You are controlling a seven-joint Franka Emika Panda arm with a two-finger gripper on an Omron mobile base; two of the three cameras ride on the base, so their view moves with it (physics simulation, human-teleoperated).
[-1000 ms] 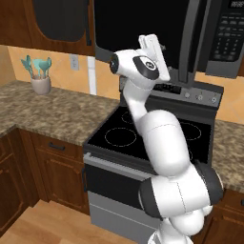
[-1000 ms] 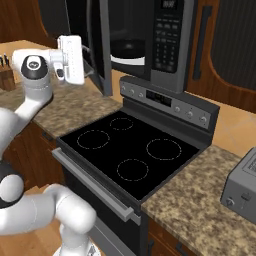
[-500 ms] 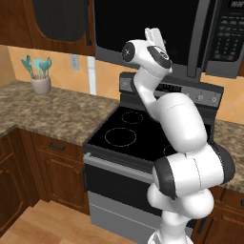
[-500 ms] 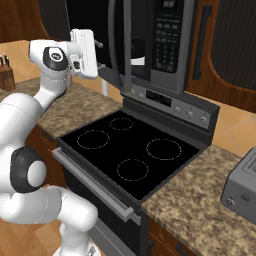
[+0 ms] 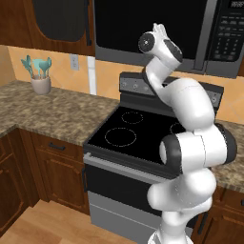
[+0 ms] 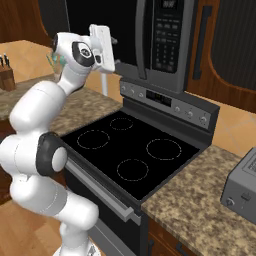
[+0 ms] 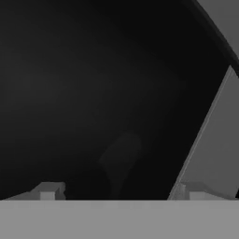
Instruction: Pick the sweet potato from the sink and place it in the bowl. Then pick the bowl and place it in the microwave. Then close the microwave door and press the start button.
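The black microwave hangs above the stove, its keypad on the right. Its door, with a wide dark window, lies about flush with the front. My arm is raised, and my gripper sits right at the door's window, fingers pointing into it. In the hand view the gripper is open with nothing between its tips, and the dark door glass is close ahead. The bowl and sweet potato are hidden, and the sink is out of view.
The black-topped stove stands directly below my arm. Granite counter runs to its left with a utensil cup. A grey toaster sits on the right counter, and a knife block stands far left.
My hand has swung right, toward the microwave's front. The door, which stood ajar, has swung in with it to lie about flush. The jaws stayed open.
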